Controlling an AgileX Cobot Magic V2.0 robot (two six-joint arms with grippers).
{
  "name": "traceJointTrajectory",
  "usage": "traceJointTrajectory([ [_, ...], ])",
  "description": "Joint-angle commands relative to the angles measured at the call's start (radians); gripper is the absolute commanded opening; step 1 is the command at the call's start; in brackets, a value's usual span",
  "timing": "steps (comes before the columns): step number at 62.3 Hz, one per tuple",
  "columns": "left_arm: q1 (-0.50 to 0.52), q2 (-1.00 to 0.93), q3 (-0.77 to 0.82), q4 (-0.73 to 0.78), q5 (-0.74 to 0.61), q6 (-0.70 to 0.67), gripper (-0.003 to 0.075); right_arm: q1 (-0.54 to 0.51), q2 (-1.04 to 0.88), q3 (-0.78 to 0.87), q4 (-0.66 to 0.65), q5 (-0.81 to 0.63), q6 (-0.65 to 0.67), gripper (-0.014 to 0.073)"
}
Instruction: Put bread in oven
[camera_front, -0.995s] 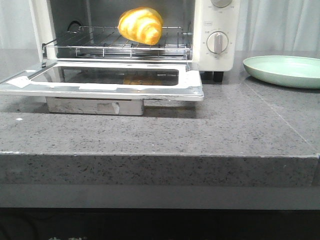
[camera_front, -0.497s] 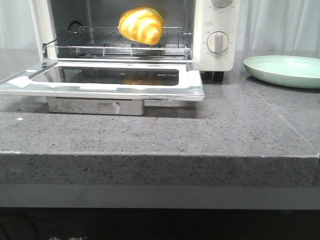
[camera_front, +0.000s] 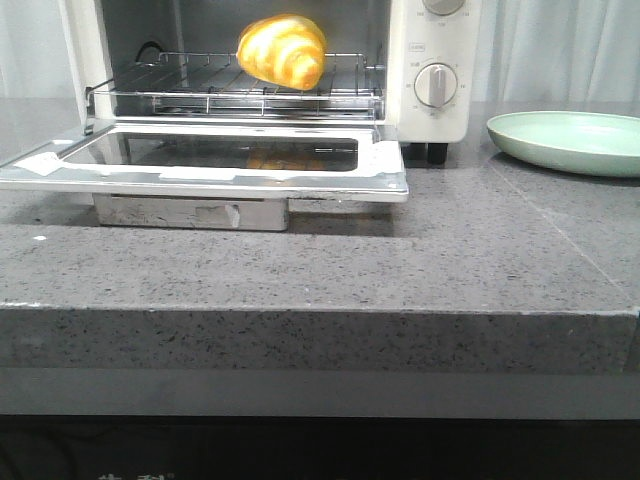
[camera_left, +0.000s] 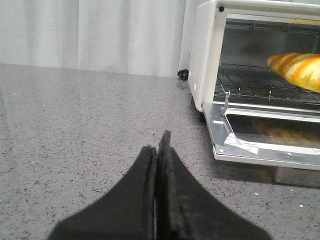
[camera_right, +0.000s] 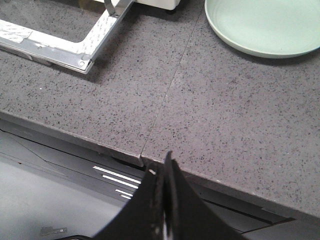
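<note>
The bread (camera_front: 282, 50), a glossy golden-yellow striped roll, lies on the wire rack (camera_front: 240, 95) inside the cream-white oven (camera_front: 430, 110); it also shows in the left wrist view (camera_left: 297, 70). The oven's glass door (camera_front: 210, 160) hangs open, flat over the counter. Neither gripper shows in the front view. My left gripper (camera_left: 159, 145) is shut and empty, low over the counter to the left of the oven (camera_left: 205, 60). My right gripper (camera_right: 162, 162) is shut and empty at the counter's front edge, away from the door corner (camera_right: 80, 62).
A pale green plate (camera_front: 570, 140) sits on the grey stone counter to the right of the oven; it also shows in the right wrist view (camera_right: 265, 25). A metal tray (camera_front: 190, 212) sits under the open door. A white curtain hangs behind.
</note>
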Motion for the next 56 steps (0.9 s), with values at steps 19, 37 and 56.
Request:
traceJointTrajectory([
  [19,0.002,-0.022,0.024,-0.010,-0.081,-0.001,-0.0018,-0.114,-0.107,0.090,0.014,-0.164,-0.010,-0.0117],
  [37,0.002,-0.022,0.024,-0.010,-0.081,-0.001,-0.0018,-0.332,-0.371,0.508,0.065,-0.625,-0.011,-0.0116],
  [56,0.002,-0.022,0.024,-0.010,-0.081,-0.001,-0.0018,-0.402,-0.549,0.778,0.140,-0.849,-0.011,-0.0116],
])
